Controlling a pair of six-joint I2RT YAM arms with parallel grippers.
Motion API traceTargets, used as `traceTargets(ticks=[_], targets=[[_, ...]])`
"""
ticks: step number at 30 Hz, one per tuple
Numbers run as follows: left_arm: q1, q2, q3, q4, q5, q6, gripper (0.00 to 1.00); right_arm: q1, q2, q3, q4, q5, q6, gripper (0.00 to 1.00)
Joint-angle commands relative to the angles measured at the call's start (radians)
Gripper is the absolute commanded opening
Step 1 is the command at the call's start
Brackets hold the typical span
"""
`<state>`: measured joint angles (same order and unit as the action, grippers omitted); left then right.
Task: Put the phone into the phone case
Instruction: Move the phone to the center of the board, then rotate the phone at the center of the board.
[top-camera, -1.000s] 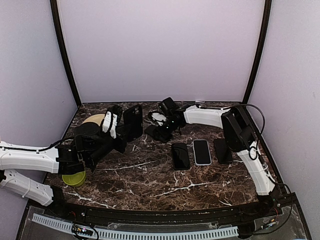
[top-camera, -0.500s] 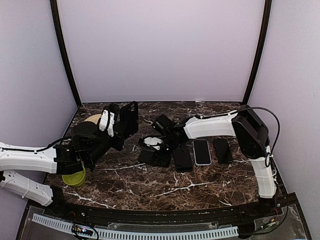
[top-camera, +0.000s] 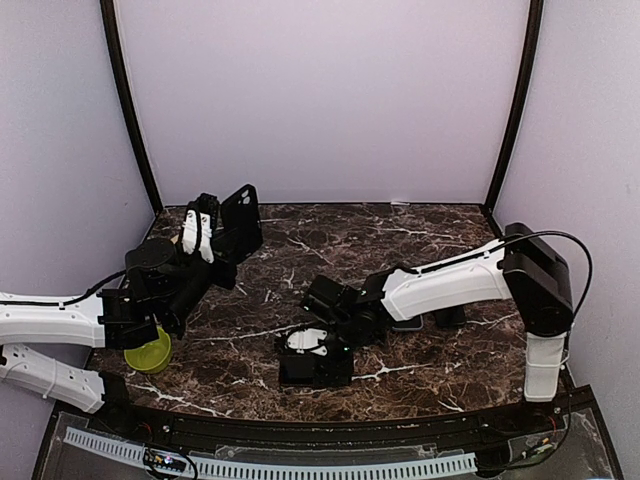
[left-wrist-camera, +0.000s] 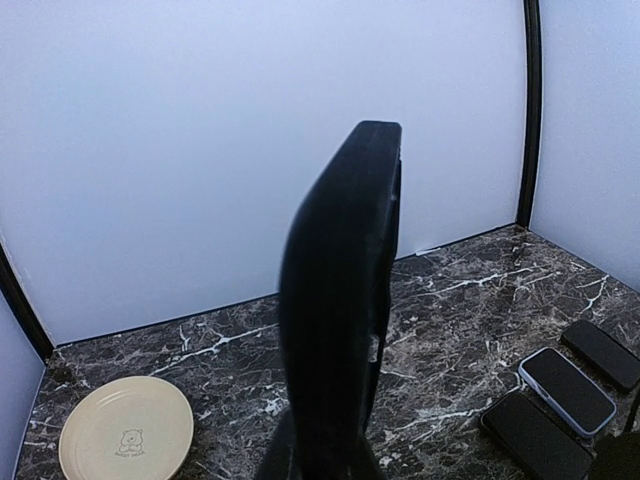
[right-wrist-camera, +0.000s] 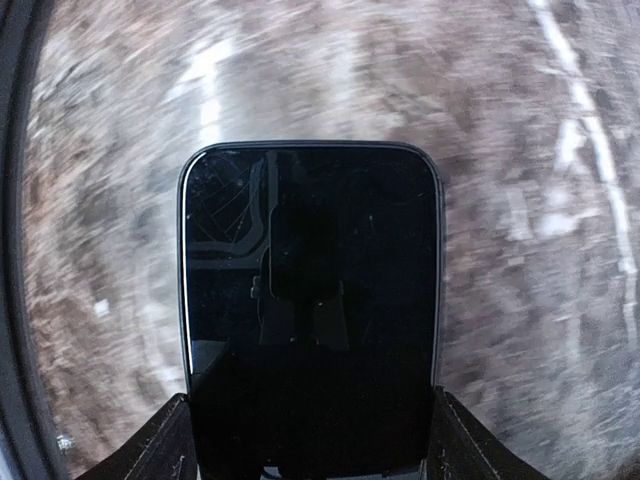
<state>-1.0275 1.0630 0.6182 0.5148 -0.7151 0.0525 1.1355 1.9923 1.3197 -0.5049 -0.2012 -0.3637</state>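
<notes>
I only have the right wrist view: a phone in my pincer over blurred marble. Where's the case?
Observer: The case is off the table, raised on end at the far left.
Operator: What's holding it?
Observer: The left pincer, shut on its lower end.
Operator: And where am I relative to it?
Observer: The right pincer with the phone is near the front centre, well apart from the case.
</notes>
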Motion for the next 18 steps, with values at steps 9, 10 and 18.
traceTargets(ticks=[9, 10, 18], targets=[[0.006, 0.001, -0.002, 0.025, 0.006, 0.009, 0.00, 0.123, -0.047, -0.095, -0.173, 0.099, 0.031, 0.49], [0.005, 0.002, -0.002, 0.026, 0.007, 0.009, 0.00, 0.129, -0.049, -0.096, -0.175, 0.102, 0.034, 0.50], [0.006, -0.001, -0.002, 0.021, 0.013, 0.006, 0.00, 0.133, -0.081, -0.062, -0.152, 0.135, 0.077, 0.98]])
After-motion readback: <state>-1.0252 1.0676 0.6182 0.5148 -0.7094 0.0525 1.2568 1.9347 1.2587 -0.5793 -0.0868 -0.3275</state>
